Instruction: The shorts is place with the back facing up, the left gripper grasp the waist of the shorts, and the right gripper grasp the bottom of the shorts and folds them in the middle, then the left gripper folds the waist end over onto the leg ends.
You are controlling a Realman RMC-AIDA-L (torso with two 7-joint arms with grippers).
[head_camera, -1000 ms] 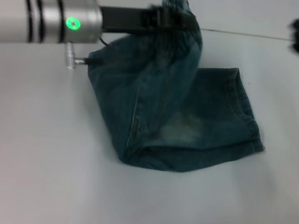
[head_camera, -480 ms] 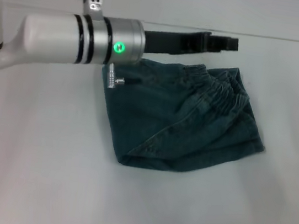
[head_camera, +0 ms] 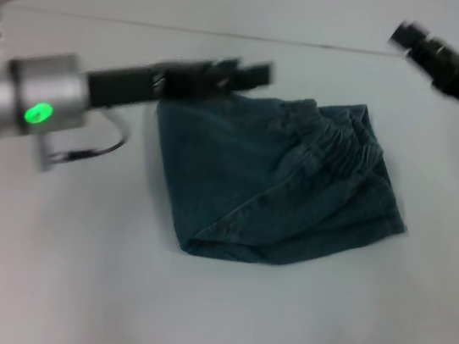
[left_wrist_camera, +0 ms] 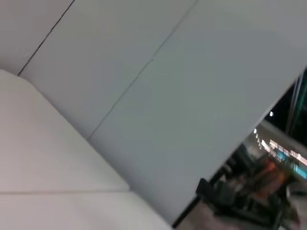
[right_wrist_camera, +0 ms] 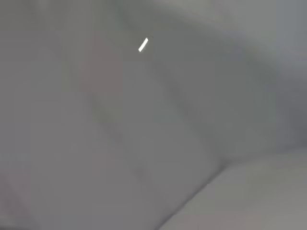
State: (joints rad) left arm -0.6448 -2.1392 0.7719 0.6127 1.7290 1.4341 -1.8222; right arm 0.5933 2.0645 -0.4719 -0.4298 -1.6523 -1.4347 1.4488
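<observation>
The shorts [head_camera: 275, 178] lie folded into a compact blue-green denim bundle in the middle of the table, with the elastic waistband on top toward the far right side. My left gripper [head_camera: 256, 75] hovers high above the bundle's far left edge, open and holding nothing, its long black arm reaching in from the left. My right gripper [head_camera: 403, 34] is raised at the far right, well clear of the shorts. Neither wrist view shows the shorts or a gripper.
The pale table [head_camera: 70, 269] spreads around the shorts on every side. A thin black cable [head_camera: 100, 147] hangs under the left arm. A wall [left_wrist_camera: 158, 96] with panel seams fills the left wrist view.
The waist end, held up a second ago, now lies over the leg ends. The left gripper let go and has drawn back to the left. The right gripper has moved inward at the upper right.
</observation>
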